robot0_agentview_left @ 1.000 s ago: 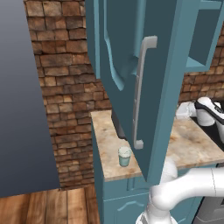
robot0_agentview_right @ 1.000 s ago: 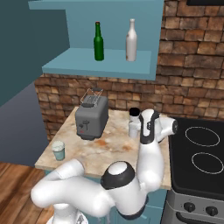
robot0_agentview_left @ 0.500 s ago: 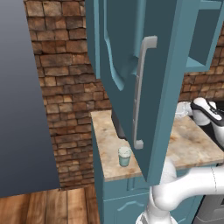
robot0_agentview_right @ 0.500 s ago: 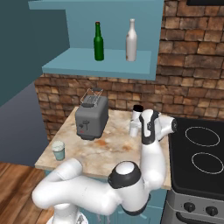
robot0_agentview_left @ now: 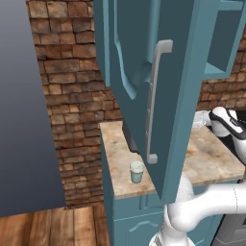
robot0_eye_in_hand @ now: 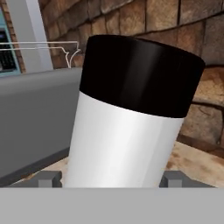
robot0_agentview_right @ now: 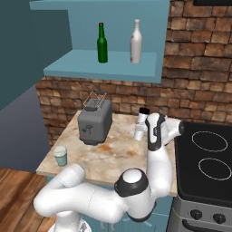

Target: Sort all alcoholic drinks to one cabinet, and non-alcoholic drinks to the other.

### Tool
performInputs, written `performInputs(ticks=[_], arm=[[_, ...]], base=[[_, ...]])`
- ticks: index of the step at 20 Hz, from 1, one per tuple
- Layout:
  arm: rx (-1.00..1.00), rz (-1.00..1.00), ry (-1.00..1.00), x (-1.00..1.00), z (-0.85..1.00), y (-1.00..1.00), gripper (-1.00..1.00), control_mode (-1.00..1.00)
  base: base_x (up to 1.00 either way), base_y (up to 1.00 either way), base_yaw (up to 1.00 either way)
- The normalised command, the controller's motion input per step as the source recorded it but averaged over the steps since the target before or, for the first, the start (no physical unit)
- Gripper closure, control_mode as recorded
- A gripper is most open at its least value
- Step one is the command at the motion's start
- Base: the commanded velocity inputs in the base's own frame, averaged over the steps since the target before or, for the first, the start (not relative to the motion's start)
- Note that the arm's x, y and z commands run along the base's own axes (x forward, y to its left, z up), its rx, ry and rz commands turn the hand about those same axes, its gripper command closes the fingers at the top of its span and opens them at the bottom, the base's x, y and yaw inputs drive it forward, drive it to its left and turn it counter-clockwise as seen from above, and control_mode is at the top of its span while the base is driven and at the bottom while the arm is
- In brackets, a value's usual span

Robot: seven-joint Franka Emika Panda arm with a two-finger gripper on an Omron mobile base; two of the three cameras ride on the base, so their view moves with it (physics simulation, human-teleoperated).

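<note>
The tall white flask (robot0_eye_in_hand: 122,140) with a black cap (robot0_eye_in_hand: 140,74) stands right in front of the hand camera, between my two fingertips (robot0_eye_in_hand: 48,178). In the right base view the flask (robot0_agentview_right: 141,124) is on the counter beside the stove, with my gripper (robot0_agentview_right: 145,131) closed on its sides. The small pale lidded cup (robot0_agentview_right: 60,156) sits near the counter's front left corner, far from the hand; the left base view also shows this cup (robot0_agentview_left: 137,172). On the open shelf (robot0_agentview_right: 81,65) above, the slim cream-white bottle (robot0_agentview_right: 136,41) stands next to a green bottle (robot0_agentview_right: 102,43).
A grey toaster (robot0_agentview_right: 94,122) stands at the middle of the counter, left of the flask. The black stove (robot0_agentview_right: 208,154) is on the right. An open teal cabinet door (robot0_agentview_left: 144,91) with a long handle hangs over the counter and hides much of it.
My hand has tilted the flask to the right, and the arm's elbow has shifted right. Cup and bottles have not moved.
</note>
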Motion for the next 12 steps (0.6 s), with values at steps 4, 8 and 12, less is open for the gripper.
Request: performInputs(ticks=[4, 8, 12], arm=[[0.00, -0.03, -0.01, -0.08, 0.18, 0.01, 1.00, -1.00], [0.00, -0.01, -0.10, -0.38, 0.50, 0.00, 1.00, -1.00], [-0.01, 0.00, -0.14, -0.61, 0.73, 0.00, 1.00, -1.00]], base=[[0.00, 0.00, 0.00], [0.00, 0.00, 0.00], [0.00, 0.00, 0.00]])
